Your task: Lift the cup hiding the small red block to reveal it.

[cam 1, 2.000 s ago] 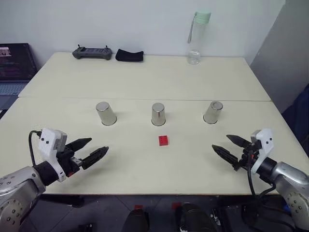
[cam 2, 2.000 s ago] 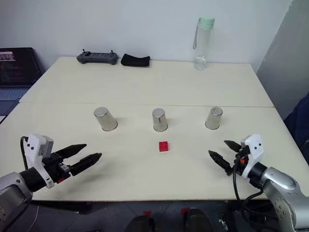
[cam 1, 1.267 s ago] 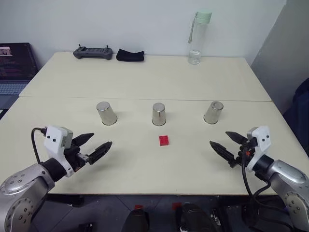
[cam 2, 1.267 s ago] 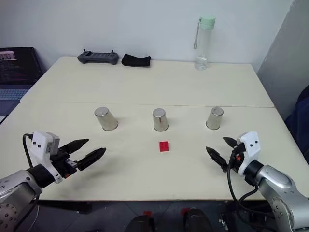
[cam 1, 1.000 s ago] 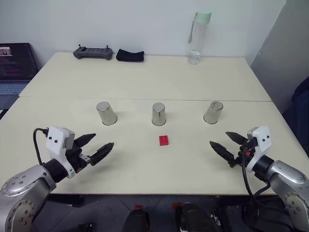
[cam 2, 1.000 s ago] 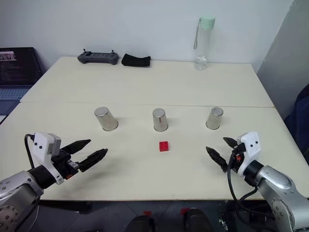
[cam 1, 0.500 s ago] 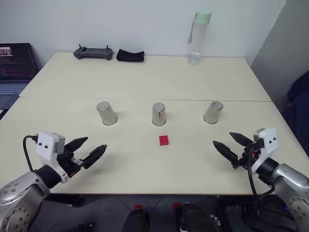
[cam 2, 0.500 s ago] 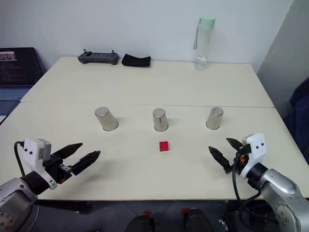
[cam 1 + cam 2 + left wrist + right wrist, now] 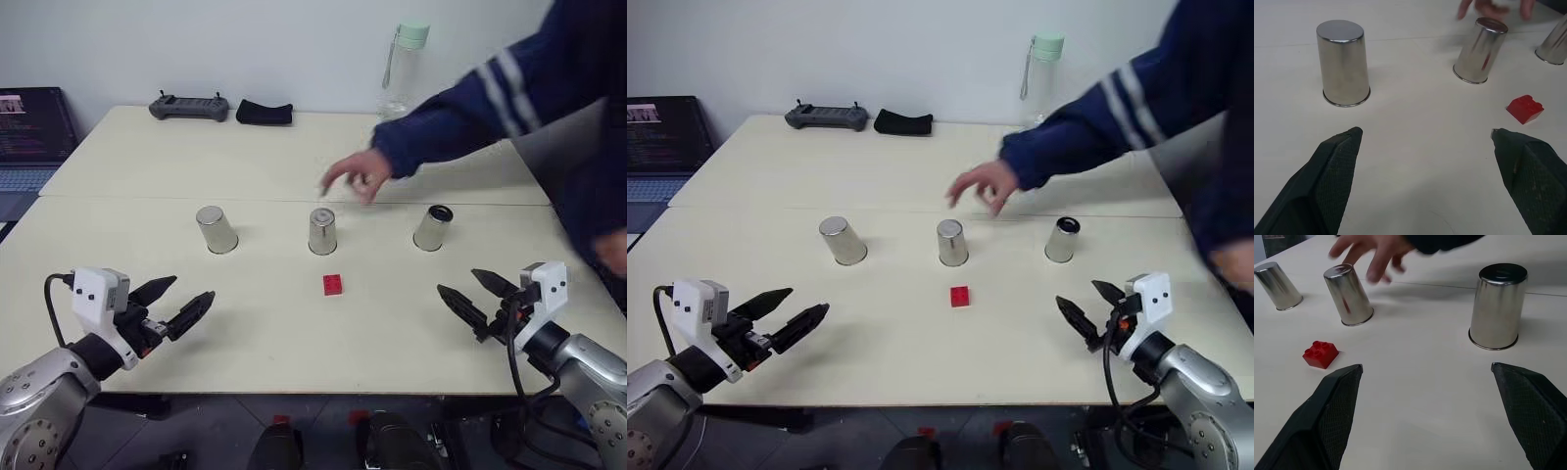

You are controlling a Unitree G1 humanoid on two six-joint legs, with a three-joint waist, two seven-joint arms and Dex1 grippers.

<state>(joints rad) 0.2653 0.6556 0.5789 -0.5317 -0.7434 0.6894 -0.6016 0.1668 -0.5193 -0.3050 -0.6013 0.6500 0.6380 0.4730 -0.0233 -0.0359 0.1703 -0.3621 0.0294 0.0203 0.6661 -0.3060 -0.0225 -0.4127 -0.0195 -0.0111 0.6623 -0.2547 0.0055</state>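
while a person's hand [image 9: 355,178] reaches in over the middle cup [image 9: 322,231], the small red block [image 9: 333,284] lies bare on the table [image 9: 294,147] just in front of that cup — not yet hidden. left pincer [image 9: 176,304] and right pincer [image 9: 468,298] both hover spread and empty near the front edge. likely the set-up step; next calls for waiting, then tracking which of three cups covers it.

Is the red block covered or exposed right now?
Exposed: the red block sits bare on the table, in front of the middle cup.
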